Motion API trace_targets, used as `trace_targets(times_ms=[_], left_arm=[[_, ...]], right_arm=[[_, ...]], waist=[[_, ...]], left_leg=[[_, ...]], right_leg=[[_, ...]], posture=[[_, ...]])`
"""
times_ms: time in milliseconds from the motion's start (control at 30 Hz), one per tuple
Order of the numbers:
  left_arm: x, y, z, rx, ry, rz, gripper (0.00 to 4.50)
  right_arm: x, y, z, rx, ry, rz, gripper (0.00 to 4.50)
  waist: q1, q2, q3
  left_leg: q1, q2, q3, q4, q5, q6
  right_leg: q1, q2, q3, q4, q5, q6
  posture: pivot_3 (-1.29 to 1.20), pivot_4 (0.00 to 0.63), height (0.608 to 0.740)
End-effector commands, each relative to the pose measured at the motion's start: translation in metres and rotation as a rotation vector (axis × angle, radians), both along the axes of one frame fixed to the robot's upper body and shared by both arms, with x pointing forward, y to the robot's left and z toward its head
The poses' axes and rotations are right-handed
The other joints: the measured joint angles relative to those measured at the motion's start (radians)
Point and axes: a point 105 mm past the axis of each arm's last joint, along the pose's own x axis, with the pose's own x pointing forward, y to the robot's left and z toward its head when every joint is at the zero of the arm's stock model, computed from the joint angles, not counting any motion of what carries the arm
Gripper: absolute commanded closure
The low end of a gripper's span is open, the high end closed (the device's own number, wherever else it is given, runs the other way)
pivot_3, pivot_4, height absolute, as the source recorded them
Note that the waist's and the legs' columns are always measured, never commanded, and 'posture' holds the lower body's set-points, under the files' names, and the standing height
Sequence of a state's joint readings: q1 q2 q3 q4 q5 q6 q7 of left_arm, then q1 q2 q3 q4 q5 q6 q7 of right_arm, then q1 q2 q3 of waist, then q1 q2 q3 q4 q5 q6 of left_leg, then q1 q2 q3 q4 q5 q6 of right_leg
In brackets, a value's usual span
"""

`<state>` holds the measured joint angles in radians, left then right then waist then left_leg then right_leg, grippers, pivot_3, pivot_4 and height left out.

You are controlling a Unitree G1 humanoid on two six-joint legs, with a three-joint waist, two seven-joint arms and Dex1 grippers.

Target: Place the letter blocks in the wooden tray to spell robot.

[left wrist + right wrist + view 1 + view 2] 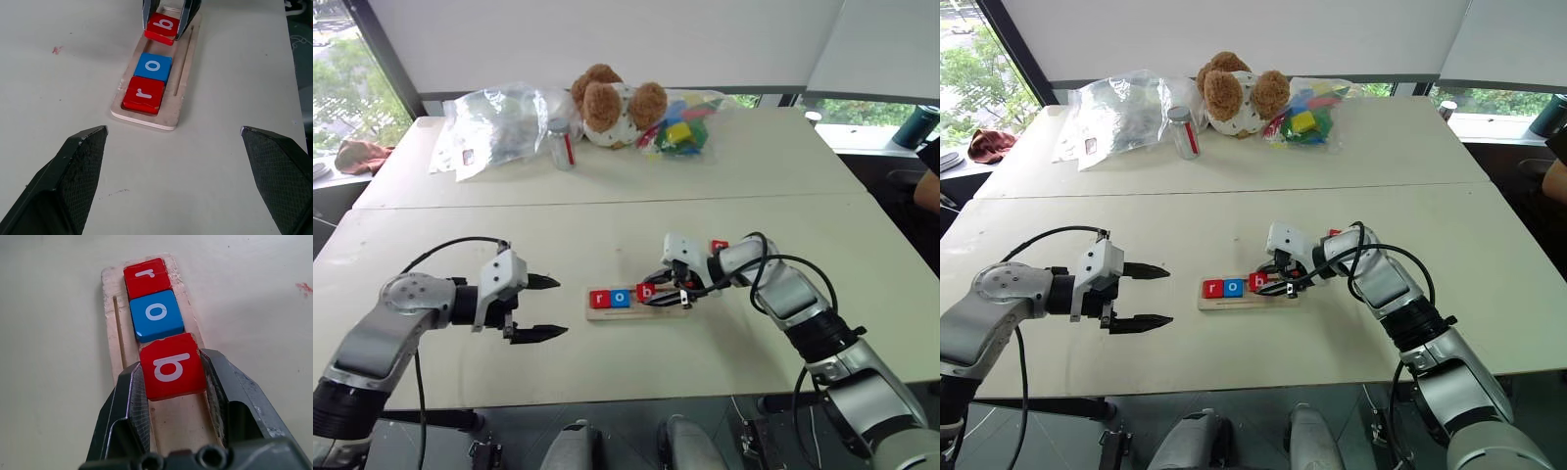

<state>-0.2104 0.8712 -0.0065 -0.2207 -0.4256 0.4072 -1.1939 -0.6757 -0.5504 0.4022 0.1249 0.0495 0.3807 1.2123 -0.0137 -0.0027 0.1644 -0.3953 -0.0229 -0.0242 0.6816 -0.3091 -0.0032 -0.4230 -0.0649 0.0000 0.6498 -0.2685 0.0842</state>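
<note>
The wooden tray (636, 313) lies on the near table, in the middle. A red "r" block (599, 299) and a blue "o" block (621, 298) sit side by side at its left end. My right gripper (171, 364) is shut on a red "b" block (172, 366), holding it slightly tilted over the groove right beside the "o". I cannot tell whether it rests on the wood. Another red block (719, 245) lies on the table behind my right wrist. My left gripper (562, 306) hovers open to the left of the tray, pointing at it, with nothing between its fingers.
On the far table are a teddy bear (612, 103), a bag of coloured toy blocks (683, 122), a clear plastic bag (499, 122) and a small bottle (561, 144). A seam separates the two tables. A person's arm (928, 191) shows at the right edge.
</note>
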Motion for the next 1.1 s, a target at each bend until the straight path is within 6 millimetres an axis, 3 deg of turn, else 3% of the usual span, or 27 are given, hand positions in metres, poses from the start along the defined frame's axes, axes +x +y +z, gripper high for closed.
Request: trace_targets(times_ms=[33, 300, 333, 400, 500, 533, 800, 1100], left_arm=[[0.001, -0.005, 0.007, -0.001, -0.038, -0.016, 0.00], [0.002, -0.007, 0.008, -0.004, -0.045, -0.014, 0.00], [0.003, -0.007, 0.008, -0.003, -0.046, -0.013, 0.00], [0.003, -0.007, 0.008, -0.004, -0.049, -0.011, 0.00], [0.004, -0.008, 0.008, -0.007, -0.052, -0.009, 0.00], [0.004, -0.009, 0.008, -0.007, -0.053, -0.009, 0.00], [0.007, -0.009, 0.007, -0.007, -0.063, -0.003, 0.00], [0.010, -0.012, 0.006, -0.009, -0.070, -0.005, 0.00]], right_arm=[[0.002, 0.010, 0.010, 0.021, -0.037, 0.025, 3.34], [0.001, 0.013, 0.008, 0.019, -0.032, 0.037, 3.34], [0.000, 0.013, 0.008, 0.019, -0.032, 0.039, 2.54], [0.000, 0.014, 0.007, 0.021, -0.031, 0.042, 1.82], [0.000, 0.015, 0.008, 0.025, -0.038, 0.043, 0.24], [0.000, 0.016, 0.009, 0.026, -0.045, 0.044, 0.02], [-0.005, 0.014, 0.015, 0.035, -0.052, 0.061, 0.02], [-0.016, 0.015, 0.008, 0.031, -0.026, 0.077, 0.02]], waist=[[0.000, 0.000, 0.000], [0.001, 0.000, 0.000], [0.001, 0.000, 0.000], [0.000, 0.000, 0.000], [0.000, 0.000, 0.000], [0.000, 0.000, 0.000], [0.001, 0.000, 0.000], [0.001, 0.000, 0.000]], left_leg=[[0.000, 0.000, 0.000, 0.000, 0.000, 0.000], [0.000, 0.000, 0.000, 0.000, 0.000, 0.000], [0.000, 0.000, 0.000, 0.000, 0.000, 0.000], [0.000, 0.000, 0.000, 0.000, 0.000, 0.000], [0.000, 0.000, 0.000, 0.000, 0.000, 0.000], [0.000, 0.000, 0.000, 0.000, 0.000, 0.000], [0.000, 0.000, 0.000, 0.000, 0.000, 0.000], [0.000, 0.000, 0.000, 0.000, 0.000, 0.000]], right_leg=[[0.000, 0.000, 0.000, 0.000, 0.000, 0.000], [0.000, 0.000, 0.000, 0.000, 0.000, 0.000], [0.000, 0.000, 0.000, 0.000, 0.000, 0.000], [0.000, 0.000, 0.000, 0.000, 0.000, 0.000], [0.000, 0.000, 0.000, 0.000, 0.000, 0.000], [0.000, 0.000, 0.000, 0.000, 0.000, 0.000], [0.000, 0.000, 0.000, 0.000, 0.000, 0.000], [0.000, 0.001, 0.000, 0.000, 0.000, 0.000]], posture=[[0.00, 0.150, 0.740], [0.00, 0.150, 0.740], [0.00, 0.150, 0.740], [0.00, 0.150, 0.740], [0.00, 0.150, 0.740], [0.00, 0.150, 0.740], [0.00, 0.150, 0.740], [0.00, 0.150, 0.740]])
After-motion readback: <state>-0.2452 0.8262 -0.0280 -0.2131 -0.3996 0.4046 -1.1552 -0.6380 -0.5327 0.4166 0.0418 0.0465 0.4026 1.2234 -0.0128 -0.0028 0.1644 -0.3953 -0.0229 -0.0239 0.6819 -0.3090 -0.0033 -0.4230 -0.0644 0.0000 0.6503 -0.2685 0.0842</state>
